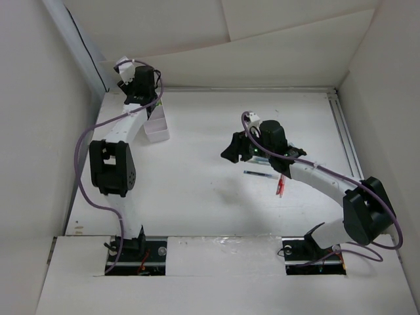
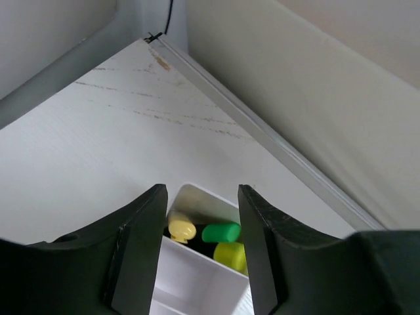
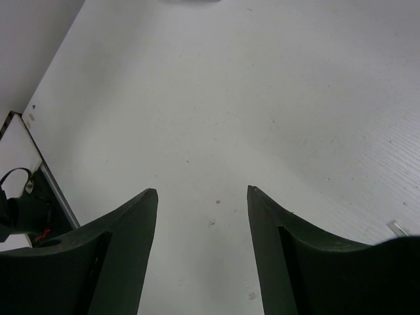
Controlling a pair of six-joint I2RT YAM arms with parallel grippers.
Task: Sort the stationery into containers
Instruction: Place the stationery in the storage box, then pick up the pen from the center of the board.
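The left hand (image 2: 202, 197) hangs part-open and empty over the white box (image 2: 187, 269) at the bench's (image 1: 197, 190) far-left corner. Yellow pieces (image 2: 182, 228) and a green piece (image 2: 220, 231) lie in the box's end compartment. The right hand (image 3: 202, 197), wide and empty, hovers above the bench, its arm partly covering a red pen (image 1: 281, 186) and a grey pen (image 1: 261, 174).

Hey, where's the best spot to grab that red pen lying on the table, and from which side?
Grip the red pen around its near half, coming straight down from above and closing across the thin barrel. It lies flat on the table, running roughly near to far; its far end sits by a dark pen, so the near half looks freer.
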